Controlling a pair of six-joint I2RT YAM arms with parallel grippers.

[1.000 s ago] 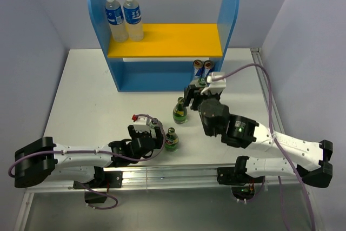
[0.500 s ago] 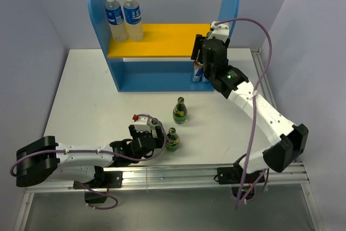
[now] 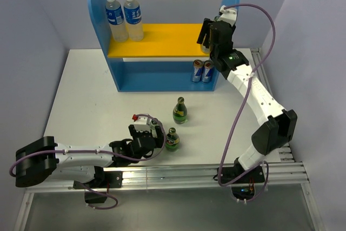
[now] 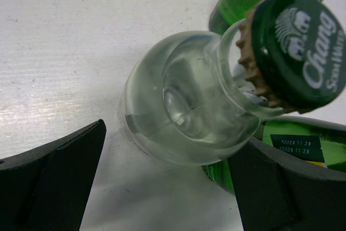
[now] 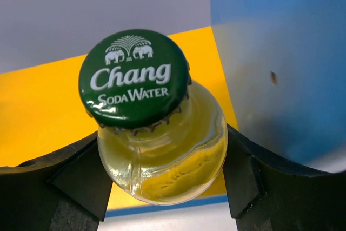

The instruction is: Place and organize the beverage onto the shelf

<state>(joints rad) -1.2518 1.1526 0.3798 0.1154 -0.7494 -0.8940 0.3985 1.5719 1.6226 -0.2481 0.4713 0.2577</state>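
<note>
The shelf (image 3: 96, 4) is blue, and its upper board (image 3: 167, 39) is yellow. The two plastic bottles (image 3: 123, 17) are clear, with blue labels and white caps. The cans (image 3: 202, 71) are blue and silver. The pale yellow bottle (image 5: 162, 158) has a dark green cap (image 5: 133, 77) with white letters and two white elephants. The table (image 3: 92, 96) is white, and the green bottle (image 3: 180, 113) on it has a yellow label.

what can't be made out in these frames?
- Right wrist view: the base of the pale yellowish glass bottle with a green cap is hidden under its own shoulder, so contact with the yellow upper board is unclear.
- Top view: that bottle is hidden behind the right tool.
- Top view: the clear glass bottle cannot be picked out beneath the left tool.
</note>
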